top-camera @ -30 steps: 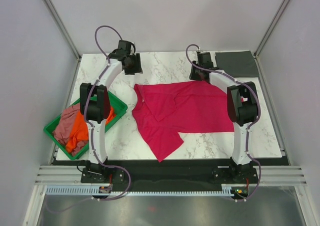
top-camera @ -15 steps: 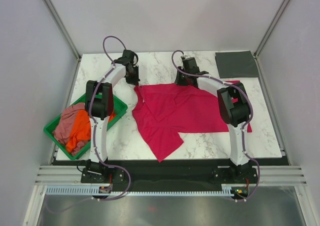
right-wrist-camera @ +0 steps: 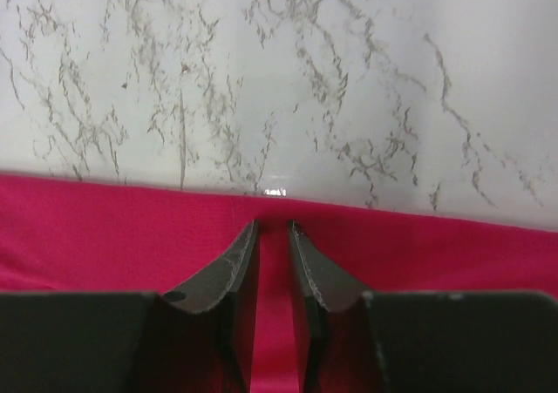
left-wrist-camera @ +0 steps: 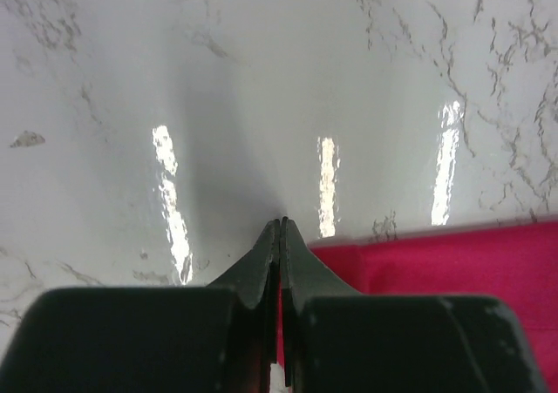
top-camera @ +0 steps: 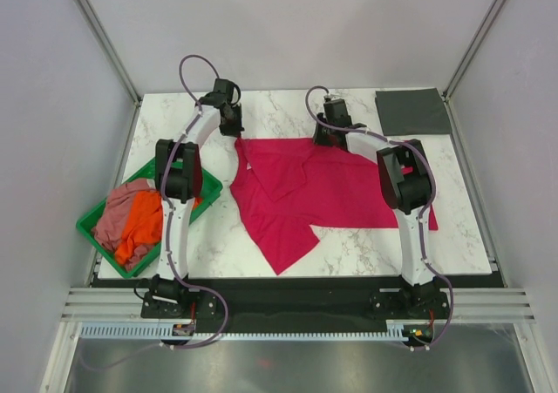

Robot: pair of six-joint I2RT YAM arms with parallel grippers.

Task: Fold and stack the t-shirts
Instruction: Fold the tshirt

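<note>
Jaws on both arms clench the far edge of the red tee (top-camera: pixel 336 193) on the marble surface (top-camera: pixel 279 112). Pale walls (top-camera: pixel 52 105) around; tray (top-camera: pixel 87 229) of tees (top-camera: pixel 131 223) left, grey tee (top-camera: pixel 411 111) far right

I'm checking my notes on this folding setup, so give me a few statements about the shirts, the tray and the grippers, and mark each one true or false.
1. The crimson t-shirt lies spread on the table. True.
2. The green tray is empty. False: the green tray holds a pink t-shirt and an orange t-shirt.
3. The left gripper and right gripper are both at the crimson t-shirt's far edge. True.
4. The dark grey t-shirt lies on the crimson one. False: the dark grey t-shirt lies apart, at the table's far right corner.
5. The left gripper's jaws stand wide open. False: they are shut, with a sliver of red cloth between them.
</note>
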